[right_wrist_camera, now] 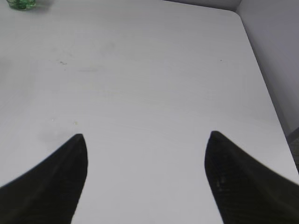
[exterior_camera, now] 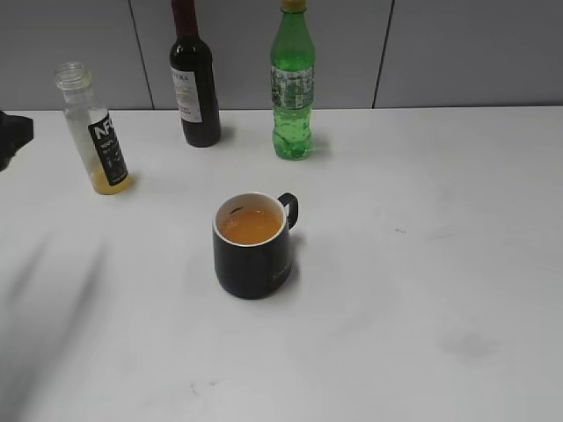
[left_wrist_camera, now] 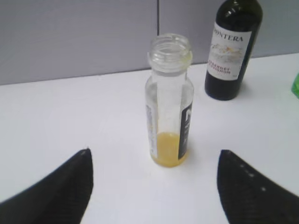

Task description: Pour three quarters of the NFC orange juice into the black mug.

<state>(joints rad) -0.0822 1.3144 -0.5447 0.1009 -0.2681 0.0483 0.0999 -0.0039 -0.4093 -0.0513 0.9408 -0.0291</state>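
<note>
The NFC orange juice bottle stands upright and uncapped at the far left of the white table, with only a little orange juice left at its bottom. It also shows in the left wrist view. The black mug stands mid-table, handle to the right, holding orange juice. My left gripper is open and empty, a short way back from the bottle; only a dark part shows at the exterior view's left edge. My right gripper is open and empty over bare table, out of the exterior view.
A dark wine bottle and a green soda bottle stand at the back by the grey wall. The wine bottle also shows in the left wrist view. The table's right edge runs beside my right gripper.
</note>
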